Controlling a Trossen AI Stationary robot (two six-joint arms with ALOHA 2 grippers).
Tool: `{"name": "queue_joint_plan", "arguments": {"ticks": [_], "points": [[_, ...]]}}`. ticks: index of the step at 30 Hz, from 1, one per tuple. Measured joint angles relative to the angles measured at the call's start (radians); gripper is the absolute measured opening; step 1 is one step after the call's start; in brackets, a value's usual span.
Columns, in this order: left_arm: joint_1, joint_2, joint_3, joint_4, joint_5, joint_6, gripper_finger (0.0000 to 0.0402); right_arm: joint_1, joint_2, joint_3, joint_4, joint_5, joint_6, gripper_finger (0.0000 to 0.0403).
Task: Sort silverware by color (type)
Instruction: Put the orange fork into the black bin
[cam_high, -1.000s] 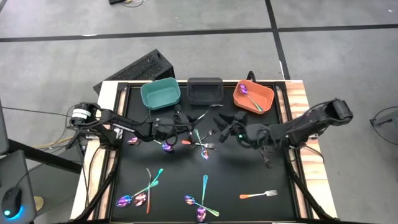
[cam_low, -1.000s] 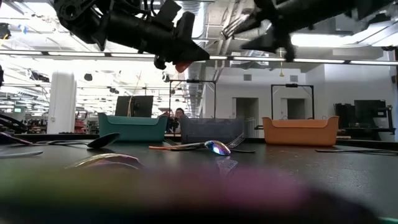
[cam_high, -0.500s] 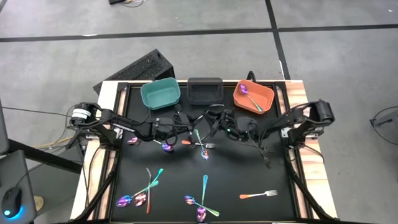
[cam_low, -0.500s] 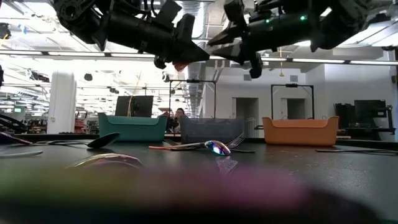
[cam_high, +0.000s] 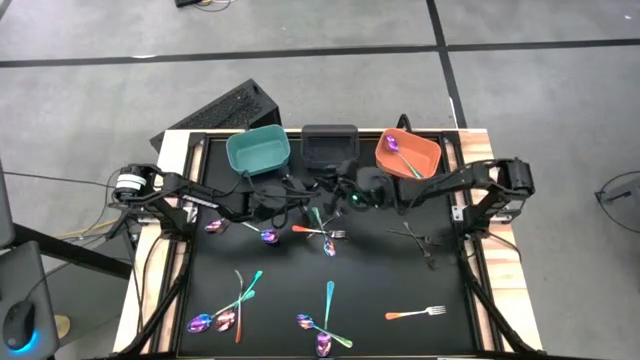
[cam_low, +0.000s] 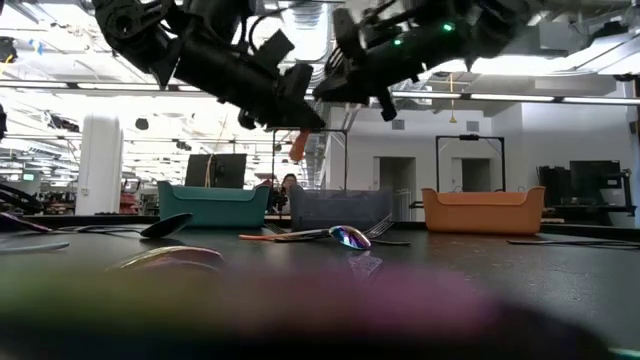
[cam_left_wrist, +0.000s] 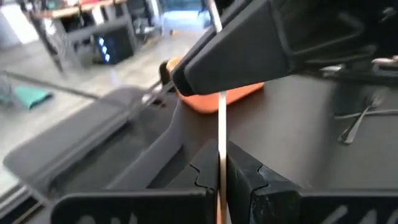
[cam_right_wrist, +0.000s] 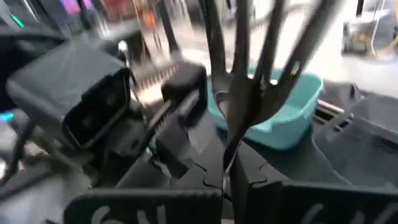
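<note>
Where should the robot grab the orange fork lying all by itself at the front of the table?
Probably the orange fork is best taken at mid-handle, coming straight down from above, fingers either side of the thin handle. It lies flat and alone, handle left, tines right, nothing touching it.

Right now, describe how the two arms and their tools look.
Both arms are dark, jointed and slim, with black cables trailing alongside. The left tool and right tool each end in two dark blocky fingers. A small green light glows on the right arm near its wrist.
</note>
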Motion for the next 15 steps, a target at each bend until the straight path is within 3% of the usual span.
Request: {"name": "queue_joint_plan", "arguments": {"ticks": [3, 7, 12, 15], "points": [[0.009, -0.003, 0.006, -0.090, -0.003, -0.053, 0.0001, -0.041, 0.002, 0.103, -0.215, -0.032, -0.081, 0.0014], [0.009, -0.006, 0.007, -0.121, -0.011, -0.088, 0.0001, -0.093, 0.005, 0.184, -0.340, -0.109, -0.167, 0.0014], [0.013, -0.005, -0.004, -0.093, -0.009, -0.096, 0.0020, -0.120, 0.005, 0.203, -0.295, -0.326, -0.182, 0.0012], [0.020, 0.006, -0.015, -0.101, 0.045, -0.090, 0.0058, -0.091, 0.021, 0.212, -0.218, -0.318, -0.185, 0.0011]]}}
